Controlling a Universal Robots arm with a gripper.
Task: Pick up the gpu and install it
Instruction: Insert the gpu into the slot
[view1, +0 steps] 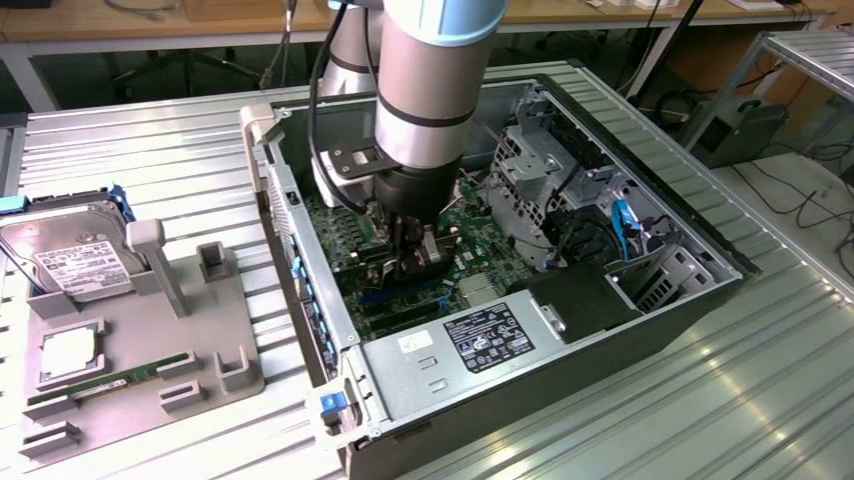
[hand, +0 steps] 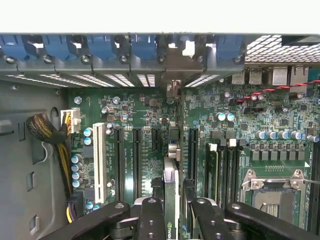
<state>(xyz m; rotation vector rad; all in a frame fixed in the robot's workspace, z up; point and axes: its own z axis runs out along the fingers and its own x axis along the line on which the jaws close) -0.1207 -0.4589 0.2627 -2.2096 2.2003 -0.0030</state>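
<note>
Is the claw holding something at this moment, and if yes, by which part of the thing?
Yes. The claw is shut on the gpu, gripping its upper edge with the card held edge-on between the two fingers, above the motherboard inside the computer case.

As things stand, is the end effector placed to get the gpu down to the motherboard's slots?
Probably yes: the end effector grips the gpu edge-on directly over the motherboard slots, with nothing visible between.
</note>
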